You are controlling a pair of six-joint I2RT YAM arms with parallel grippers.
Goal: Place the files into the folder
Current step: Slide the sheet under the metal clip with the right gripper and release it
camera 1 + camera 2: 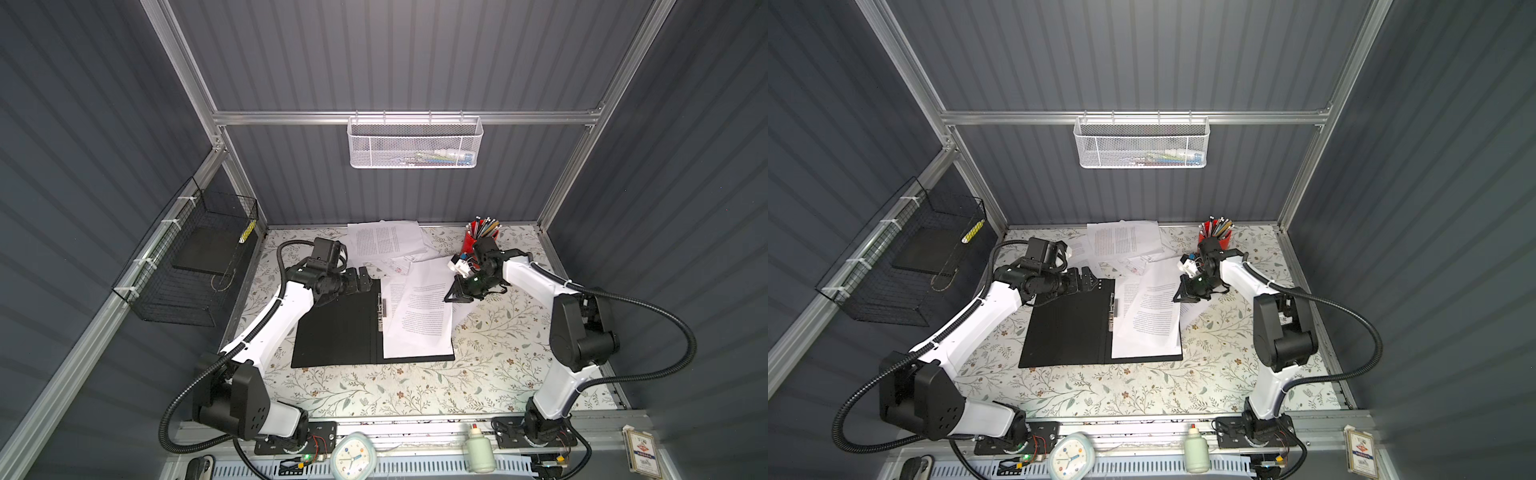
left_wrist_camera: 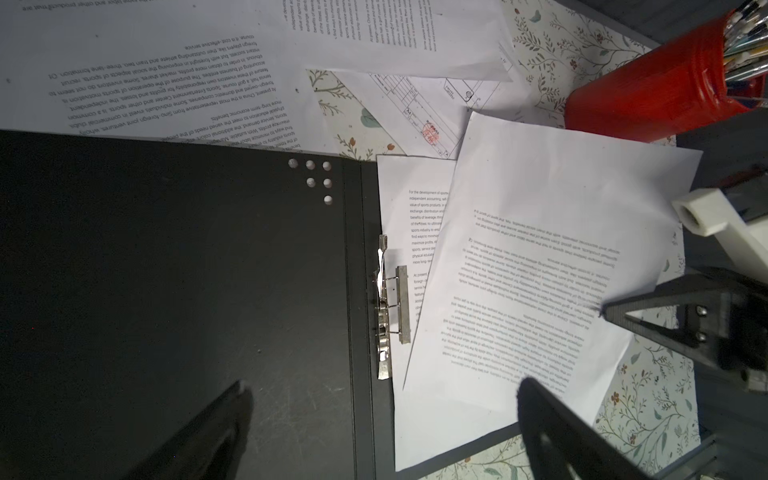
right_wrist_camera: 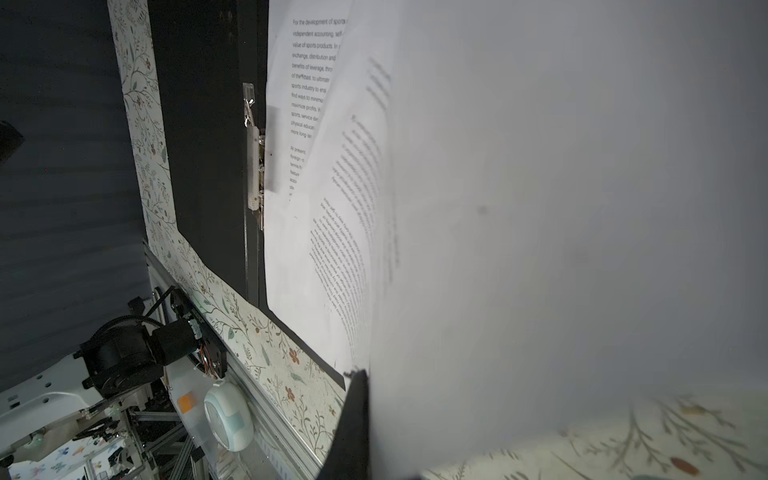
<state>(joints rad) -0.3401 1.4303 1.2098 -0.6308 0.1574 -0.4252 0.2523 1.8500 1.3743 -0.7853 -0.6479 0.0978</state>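
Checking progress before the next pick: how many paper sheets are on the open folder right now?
2: a flat sheet in the folder beside its metal clip, and a skewed sheet atop it, pinched by the right gripper. More may hide beneath.

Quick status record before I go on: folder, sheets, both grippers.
folder: open flat, black inside up, clip at spine
lower sheet: lies on folder's right half
top sheet: skewed over lower sheet, sticking out past folder
loose sheets: at table's back, outside folder
left gripper: open, over far edge of folder's left half
right gripper: shut on top sheet's edge
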